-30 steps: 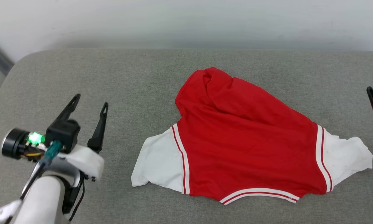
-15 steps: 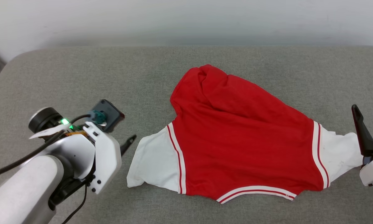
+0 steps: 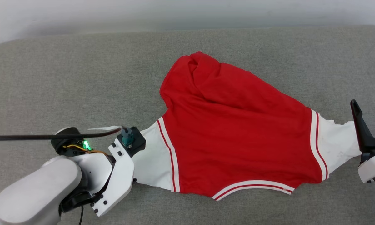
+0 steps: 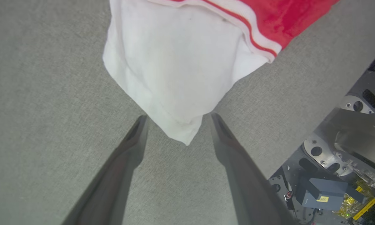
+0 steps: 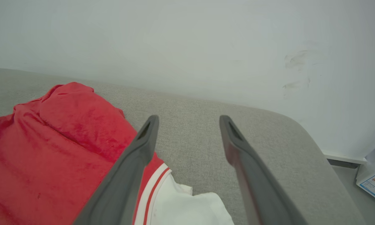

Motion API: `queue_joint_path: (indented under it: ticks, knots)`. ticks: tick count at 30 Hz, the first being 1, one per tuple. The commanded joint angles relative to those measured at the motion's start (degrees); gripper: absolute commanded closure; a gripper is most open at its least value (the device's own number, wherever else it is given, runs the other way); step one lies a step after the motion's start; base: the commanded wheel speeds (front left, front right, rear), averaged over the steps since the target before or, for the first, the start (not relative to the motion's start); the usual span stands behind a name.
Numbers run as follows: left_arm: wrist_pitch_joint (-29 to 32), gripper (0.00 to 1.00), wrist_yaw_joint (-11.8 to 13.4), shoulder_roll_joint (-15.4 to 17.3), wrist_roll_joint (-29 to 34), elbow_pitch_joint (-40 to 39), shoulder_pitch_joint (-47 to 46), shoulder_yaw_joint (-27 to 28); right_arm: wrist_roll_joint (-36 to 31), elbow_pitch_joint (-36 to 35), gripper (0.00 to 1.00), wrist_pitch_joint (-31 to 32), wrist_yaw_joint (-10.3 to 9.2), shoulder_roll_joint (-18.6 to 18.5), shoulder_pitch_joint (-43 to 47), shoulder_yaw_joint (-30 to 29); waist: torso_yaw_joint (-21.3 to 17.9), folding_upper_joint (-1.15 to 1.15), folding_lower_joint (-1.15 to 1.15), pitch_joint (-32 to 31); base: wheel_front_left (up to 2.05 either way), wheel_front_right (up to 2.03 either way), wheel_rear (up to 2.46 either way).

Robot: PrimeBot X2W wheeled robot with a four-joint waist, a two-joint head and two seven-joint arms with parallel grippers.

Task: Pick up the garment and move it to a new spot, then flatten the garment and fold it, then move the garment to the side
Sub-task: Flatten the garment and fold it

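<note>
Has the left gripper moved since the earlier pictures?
Yes. The left gripper moved right, up to the jersey's white sleeve; earlier grey cushion separated them.

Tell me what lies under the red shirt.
The shirt lies directly on the grey cushion, which shows all round its edges. Anything beneath the bunched red part at the top is covered, and so is the shirt's underside.

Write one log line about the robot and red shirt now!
stage: pre-grasp | red jersey: crumpled on grey cushion | left gripper: open, straddling white sleeve corner | right gripper: open, near other sleeve
</note>
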Motion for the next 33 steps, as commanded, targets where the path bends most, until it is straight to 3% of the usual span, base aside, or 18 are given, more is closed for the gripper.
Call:
queue_joint_path:
  ticks: [1,15,16,17,20,25,30,33]
  knots:
    - [-0.48,0.0,0.03,0.35,-0.74,1.76,-1.36,-2.61,-0.05,-0.12,0.0,-0.36,-0.04,0.7,-1.16,0.33,-0.78,0.0,0.0,1.4,0.0,0.0,0.0]
    - [-3.19,0.0,0.15,-1.04,-2.54,12.05,-4.43,-13.91,0.2,1.77,0.0,-1.62,-0.04,1.01,-4.08,1.83,-2.33,0.0,0.0,5.95,0.0,0.0,0.0]
    - [-3.44,0.92,0.15,-1.17,-2.15,12.15,-4.73,-14.24,0.29,2.01,0.0,-1.84,-0.04,0.89,-4.32,1.88,-2.33,0.0,0.0,5.95,0.0,0.0,0.0]
    - [-3.81,1.0,0.16,-1.27,-2.17,12.2,-4.99,-14.44,0.43,2.34,0.0,-1.89,-0.04,0.71,-4.54,1.85,-2.29,0.0,0.0,5.83,0.0,0.0,0.0]
    - [-5.9,1.0,0.09,-1.36,-2.66,11.69,-6.04,-14.52,0.22,2.96,0.0,-1.84,-0.04,-0.01,-4.59,1.3,-1.93,0.0,0.0,5.06,0.0,0.0,0.0]
    - [-8.7,1.0,0.09,1.2,-2.02,10.91,-8.5,-14.14,0.1,2.03,0.0,0.37,-0.04,-3.33,-5.46,1.1,-1.14,0.0,0.0,3.29,0.0,0.0,0.0]
    - [-10.94,1.0,0.3,3.6,-1.96,9.45,-9.53,-13.12,1.91,-0.67,0.0,7.2,-0.04,-12.21,-6.99,4.75,-0.39,0.0,0.0,2.36,0.0,0.0,0.0]
    - [-11.97,1.0,1.16,5.22,-1.3,8.15,-9.56,-12.51,6.03,-2.58,0.0,15.01,-0.04,-18.63,-7.86,9.07,-0.08,0.0,0.0,2.34,0.0,0.0,0.0]
